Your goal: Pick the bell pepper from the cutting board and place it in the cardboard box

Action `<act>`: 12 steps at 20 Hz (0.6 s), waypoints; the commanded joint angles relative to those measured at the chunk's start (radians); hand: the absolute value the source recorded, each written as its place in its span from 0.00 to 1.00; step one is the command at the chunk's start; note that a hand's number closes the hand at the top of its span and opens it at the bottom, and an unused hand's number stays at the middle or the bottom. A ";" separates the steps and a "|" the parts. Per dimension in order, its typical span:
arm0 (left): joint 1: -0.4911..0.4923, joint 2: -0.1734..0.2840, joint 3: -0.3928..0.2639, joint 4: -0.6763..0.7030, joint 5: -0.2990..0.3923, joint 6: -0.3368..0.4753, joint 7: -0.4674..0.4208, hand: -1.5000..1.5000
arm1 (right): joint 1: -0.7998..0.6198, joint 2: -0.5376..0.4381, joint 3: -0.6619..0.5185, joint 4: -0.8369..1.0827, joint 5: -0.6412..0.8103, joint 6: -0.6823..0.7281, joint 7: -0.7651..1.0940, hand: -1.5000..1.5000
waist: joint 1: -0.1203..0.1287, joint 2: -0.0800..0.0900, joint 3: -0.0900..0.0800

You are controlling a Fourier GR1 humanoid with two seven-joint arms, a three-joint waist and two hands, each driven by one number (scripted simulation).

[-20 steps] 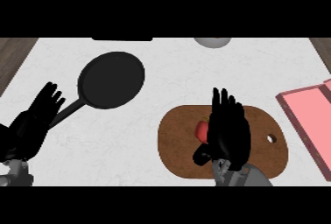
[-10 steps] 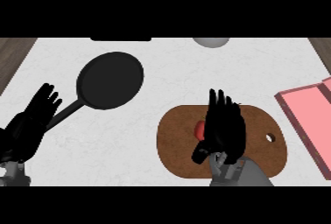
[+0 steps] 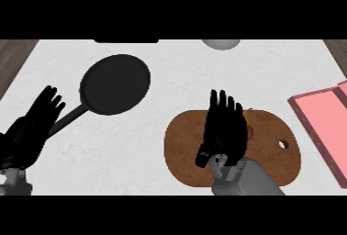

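Note:
The bell pepper [image 3: 250, 130] lies on the round brown cutting board [image 3: 181, 153], and only a thin red-orange sliver of it shows. My right hand [image 3: 224, 133] is spread flat over it, fingers straight and pointing away from me, open. Whether the palm touches the pepper cannot be seen. The box [image 3: 324, 133] looks pink here and lies at the right edge, partly cut off by the view. My left hand [image 3: 32, 133] rests open at the lower left, fingers up, beside a pan handle.
A black frying pan [image 3: 115, 84] lies left of the board, its handle running down toward my left hand. A grey bowl [image 3: 220, 43] sits at the counter's far edge. The board has a small hole [image 3: 283, 144] near its right rim.
My right hand has slid left across the board and now covers the red pepper that showed beside its left edge. The left hand has stayed put.

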 commanded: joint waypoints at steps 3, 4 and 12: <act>-0.023 -0.004 0.005 -0.011 0.015 -0.006 0.029 0.50 | -0.064 0.019 -0.003 0.067 -0.003 0.089 0.247 0.00 | -0.002 0.000 0.000; -0.020 0.005 0.035 0.018 0.015 -0.012 -0.008 0.50 | -0.030 0.019 0.054 0.083 0.003 0.037 0.258 0.00 | 0.002 0.001 -0.001; 0.022 -0.030 -0.003 -0.029 -0.014 0.007 0.007 0.50 | -0.065 0.019 -0.005 0.145 -0.025 0.036 0.251 0.00 | 0.003 0.000 0.001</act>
